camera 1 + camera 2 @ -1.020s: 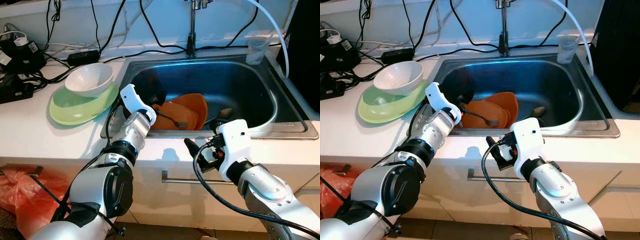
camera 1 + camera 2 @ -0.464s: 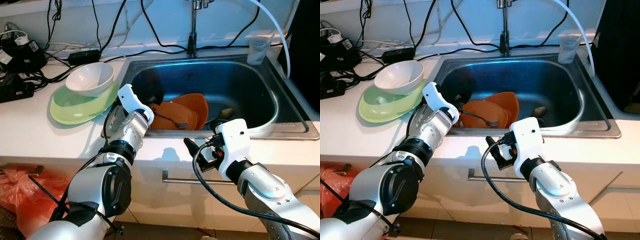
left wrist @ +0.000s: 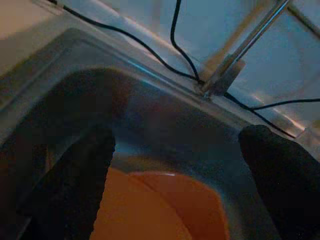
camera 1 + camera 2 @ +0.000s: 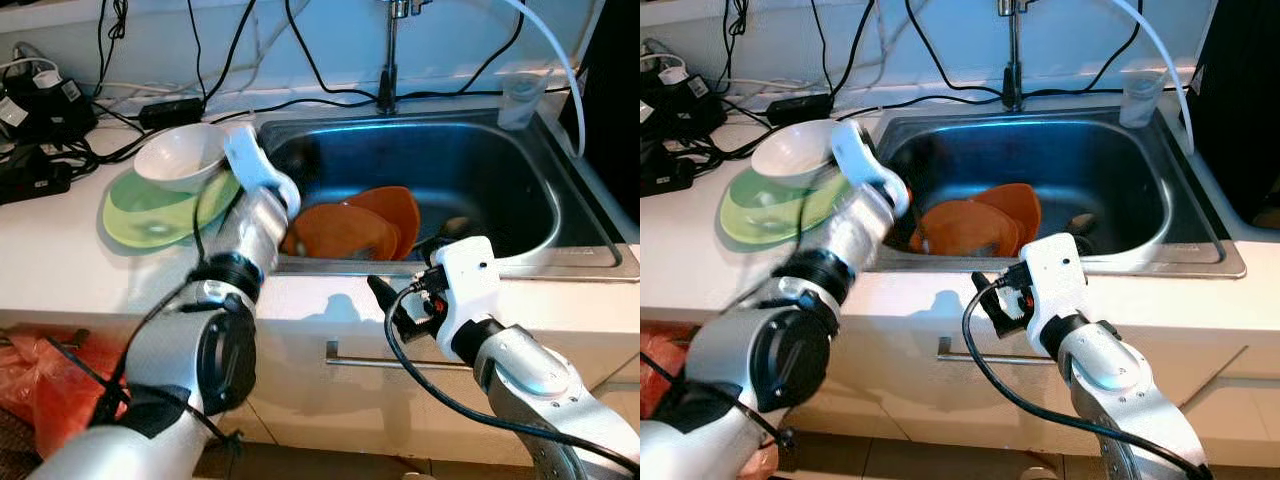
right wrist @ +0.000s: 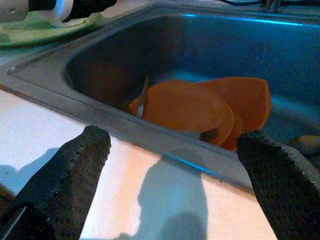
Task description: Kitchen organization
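Over the sink's left rim: left gripper now lifted off the plates, fingers spread wide, holding nothing.

A second ago its wrist sat low at the sink edge beside the fork; now the left arm is raised and motion-blurred, near the white bowl stacked on the green plate. The fork lies loose on the orange plates, not picked up. Right gripper waits over the counter's front edge, fingers wide apart, empty, aimed at those plates. Judgement: the left reach ended without a grasp; sink contents remain to be cleared.
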You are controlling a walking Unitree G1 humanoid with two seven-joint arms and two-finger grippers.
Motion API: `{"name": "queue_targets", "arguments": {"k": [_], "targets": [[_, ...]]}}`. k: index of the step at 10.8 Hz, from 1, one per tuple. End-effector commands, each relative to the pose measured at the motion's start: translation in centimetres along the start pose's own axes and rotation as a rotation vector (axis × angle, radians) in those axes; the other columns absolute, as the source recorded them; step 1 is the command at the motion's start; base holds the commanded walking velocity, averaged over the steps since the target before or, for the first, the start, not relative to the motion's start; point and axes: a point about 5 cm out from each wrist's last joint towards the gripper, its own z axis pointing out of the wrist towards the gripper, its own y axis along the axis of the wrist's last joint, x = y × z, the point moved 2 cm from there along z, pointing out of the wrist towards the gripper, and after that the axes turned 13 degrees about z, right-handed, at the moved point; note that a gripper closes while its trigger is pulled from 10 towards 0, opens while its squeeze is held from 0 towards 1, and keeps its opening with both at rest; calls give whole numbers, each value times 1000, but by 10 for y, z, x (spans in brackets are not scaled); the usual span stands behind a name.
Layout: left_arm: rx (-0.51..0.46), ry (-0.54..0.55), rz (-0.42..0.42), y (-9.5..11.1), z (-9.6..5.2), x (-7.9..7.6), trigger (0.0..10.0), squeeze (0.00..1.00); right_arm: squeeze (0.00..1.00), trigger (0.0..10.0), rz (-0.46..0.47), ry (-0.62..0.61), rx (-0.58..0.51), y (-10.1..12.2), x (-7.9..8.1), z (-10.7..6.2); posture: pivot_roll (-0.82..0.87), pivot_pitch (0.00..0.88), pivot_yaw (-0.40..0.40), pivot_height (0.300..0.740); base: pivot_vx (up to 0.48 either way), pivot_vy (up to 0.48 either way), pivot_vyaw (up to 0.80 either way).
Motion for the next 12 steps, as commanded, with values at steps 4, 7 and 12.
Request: {"name": "queue_targets", "arguments": {"k": [4,7,12], "targets": [[-78,25,83,22,1,3,10000,1000,0,10000,-2,27,-3,1,4,4,-294,0,145,740,0,0,0],[-187,247,196,58,-7,44,10000,1000,0,10000,-3,33,-3,1,3,5,-279,0,135,740,0,0,0],[-215,467,221,82,-23,97,10000,0,0,10000,-7,57,-2,1,5,9,-253,0,118,740,0,0,0]]}}
